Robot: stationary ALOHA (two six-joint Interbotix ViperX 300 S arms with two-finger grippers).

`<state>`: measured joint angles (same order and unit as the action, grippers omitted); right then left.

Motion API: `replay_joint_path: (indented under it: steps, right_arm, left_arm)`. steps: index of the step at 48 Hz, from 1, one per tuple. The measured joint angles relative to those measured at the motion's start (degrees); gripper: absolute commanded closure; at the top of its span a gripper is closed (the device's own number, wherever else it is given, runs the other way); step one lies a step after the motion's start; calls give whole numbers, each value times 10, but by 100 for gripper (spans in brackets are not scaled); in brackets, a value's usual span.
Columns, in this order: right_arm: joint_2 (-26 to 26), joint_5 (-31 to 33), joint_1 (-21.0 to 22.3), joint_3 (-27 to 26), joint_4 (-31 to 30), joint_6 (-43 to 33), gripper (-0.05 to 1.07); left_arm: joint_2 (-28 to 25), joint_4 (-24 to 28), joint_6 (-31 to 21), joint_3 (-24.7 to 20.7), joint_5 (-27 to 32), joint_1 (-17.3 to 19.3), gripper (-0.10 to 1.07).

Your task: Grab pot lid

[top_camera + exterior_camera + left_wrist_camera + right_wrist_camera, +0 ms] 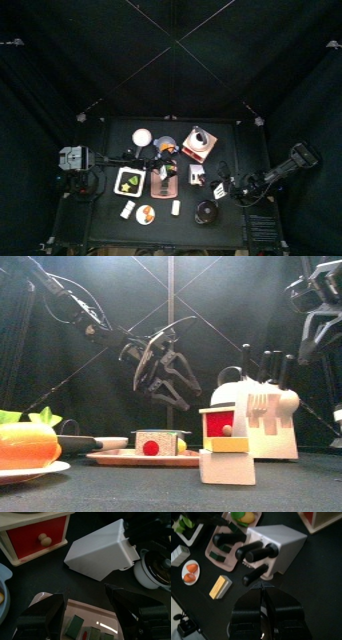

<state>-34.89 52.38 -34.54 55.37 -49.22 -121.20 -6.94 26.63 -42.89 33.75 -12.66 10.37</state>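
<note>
Black-curtained surface (235, 140) cluttered. Pot lid (205, 211) lay near-right, ungrabbed. Right end effector (262, 588) almost together, empty, by knife block (281, 536). Left end effector (85, 594) apart. Approach step; next likely: open right, descend over knob.

white knife block (278, 539) upright | orange fruit on small plate (191, 572) | red-drawered wooden box (37, 534)
</note>
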Motion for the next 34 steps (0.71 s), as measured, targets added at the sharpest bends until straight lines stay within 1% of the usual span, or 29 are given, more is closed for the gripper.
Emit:
replay_joint_path:
  steps: [7,12,16,21,26,34]
  right_arm:
    - [3,-1,-59,-4,19,0,70]
    - [10,1,-98,-17,34,0,69]
    - [20,5,-120,-29,46,0,66]
    - [47,15,-140,-43,51,0,60]
    - [76,20,-153,-52,54,0,50]
    - [116,23,-168,-66,54,1,35]
  left_arm:
    - [25,12,0,31,-36,-1,4]
    - [31,20,0,48,-56,-3,4]
    - [33,25,0,58,-74,-4,4]
    - [34,31,0,69,-99,-4,4]
    - [39,35,0,80,-126,-5,4]
    - [53,35,0,94,-152,-6,4]
